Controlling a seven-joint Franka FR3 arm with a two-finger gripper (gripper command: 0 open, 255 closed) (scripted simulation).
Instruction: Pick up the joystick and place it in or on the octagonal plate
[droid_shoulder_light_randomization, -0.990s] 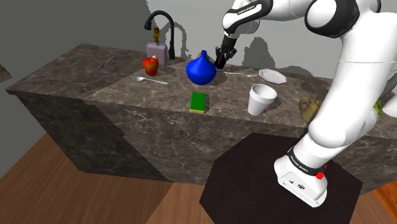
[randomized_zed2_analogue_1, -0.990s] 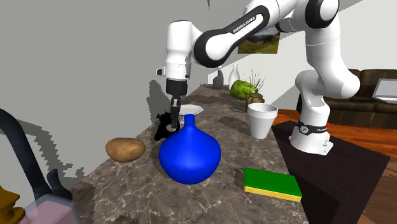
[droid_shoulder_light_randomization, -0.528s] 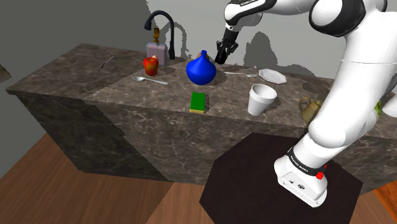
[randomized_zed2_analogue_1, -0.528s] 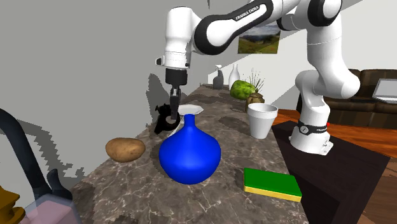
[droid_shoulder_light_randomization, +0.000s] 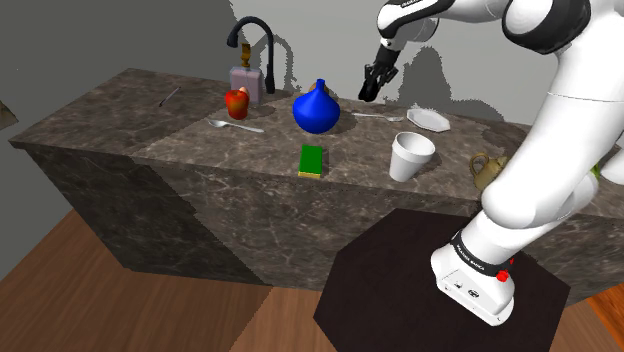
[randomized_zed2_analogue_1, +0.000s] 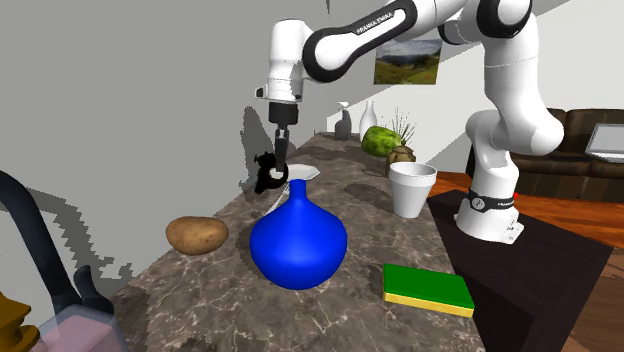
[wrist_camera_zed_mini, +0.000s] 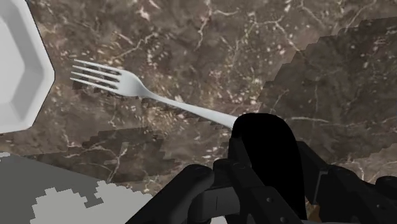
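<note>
1. The step in hand looks like the carry. The fingers (randomized_zed2_analogue_1: 277, 160) are clenched on the black joystick (wrist_camera_zed_mini: 264, 151), which hangs in the air above the worktop (droid_shoulder_light_randomization: 200, 150), clear of everything on it.
2. The white octagonal plate (droid_shoulder_light_randomization: 428, 118) lies flat towards the far edge of the worktop, to the right of the joystick in the shoulder view and lower than it. It looks bare.
3. The next move, as I judge it, is a short sideways carry to the shoulder view's right until the joystick hangs over the plate. Then comes a gentle lowering, with the fingers loosening only once the joystick rests on the plate.
4. A fork (wrist_camera_zed_mini: 121, 83) lies on the worktop below the joystick, its prongs pointing towards the plate. At this height the joystick should pass over it.
5. A blue vase (droid_shoulder_light_randomization: 317, 108) stands to the left in the shoulder view, away from the path to the plate.
6. A white cup (droid_shoulder_light_randomization: 411, 156) stands nearer than the plate. It matters only if the arm drops low on the near side.
7. A green sponge (droid_shoulder_light_randomization: 313, 160), a spoon (droid_shoulder_light_randomization: 235, 125) and a potato (randomized_zed2_analogue_1: 196, 235) lie well apart from the plate.
</note>
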